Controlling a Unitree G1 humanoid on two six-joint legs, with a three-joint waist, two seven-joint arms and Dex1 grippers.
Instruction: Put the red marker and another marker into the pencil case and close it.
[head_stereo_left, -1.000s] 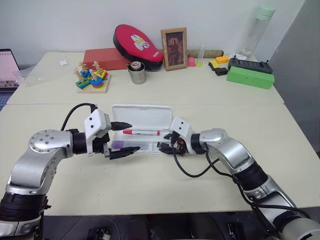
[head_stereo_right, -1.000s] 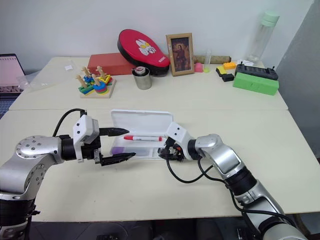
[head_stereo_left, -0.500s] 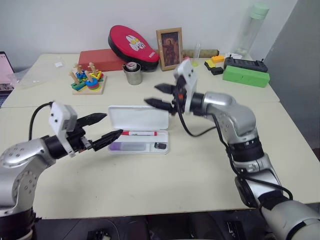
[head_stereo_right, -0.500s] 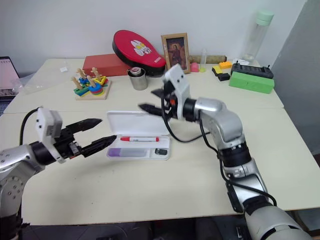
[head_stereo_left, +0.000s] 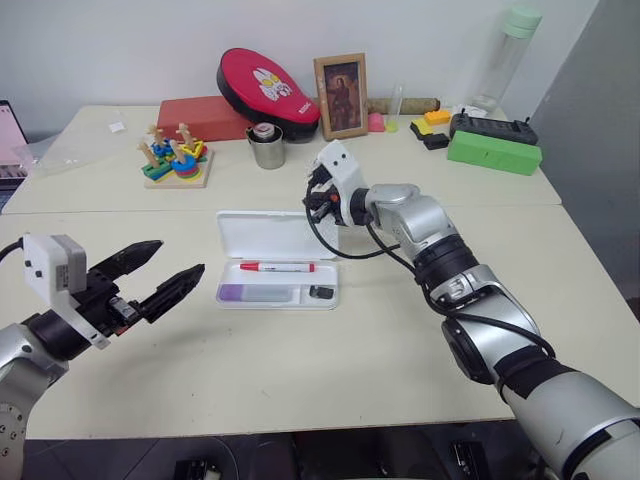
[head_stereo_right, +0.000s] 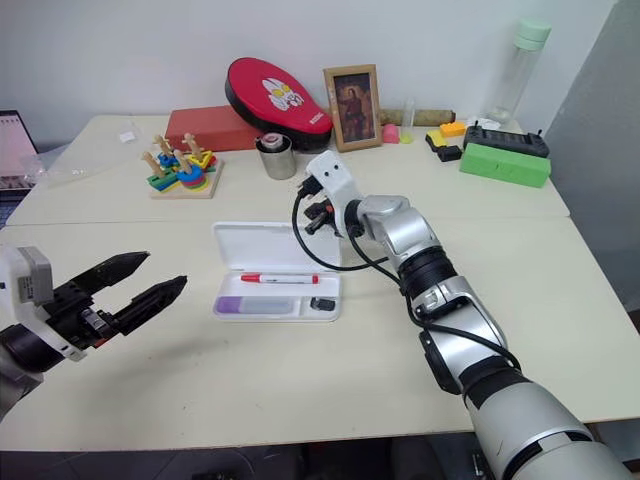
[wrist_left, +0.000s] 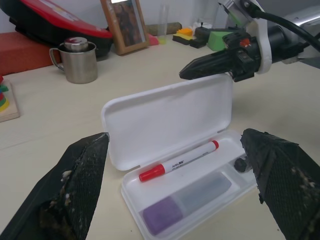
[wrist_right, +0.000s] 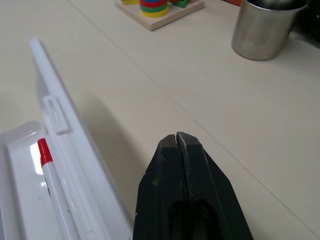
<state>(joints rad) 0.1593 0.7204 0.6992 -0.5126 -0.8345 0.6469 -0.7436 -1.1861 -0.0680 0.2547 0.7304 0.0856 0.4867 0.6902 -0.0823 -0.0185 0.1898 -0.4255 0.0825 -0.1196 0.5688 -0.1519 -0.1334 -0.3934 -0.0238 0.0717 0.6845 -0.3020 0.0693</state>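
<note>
Cream bench (head_stereo_left: 330, 370) against a plain white wall. Pencil case (head_stereo_left: 278, 262) mid-frame, lid up, red marker (head_stereo_left: 276, 267) and lilac marker (head_stereo_left: 255, 293) inside. Left claw (head_stereo_left: 150, 272) spread wide, lower left (holding nothing). Right claw (head_stereo_left: 311, 193) pinched together behind the lid, empty.

Closed right tool (wrist_right: 177, 138) behind pencil case (wrist_right: 60, 130) lid.

- Flat white plastic pencil case (head_stereo_left: 275, 238), centre of the frame.
- Slim white marker with red cap (head_stereo_left: 277, 267) inside it.
- Thick lilac-purple marker (head_stereo_left: 258, 293), paler at one end.
- Green rectangular box (head_stereo_left: 498, 153), upper right.
- Red oval pad with a white cartoon print (head_stereo_left: 265, 80), top centre.
- Silver metal cup (head_stereo_left: 267, 148).
- Pale cream table (head_stereo_left: 420, 330).
</note>
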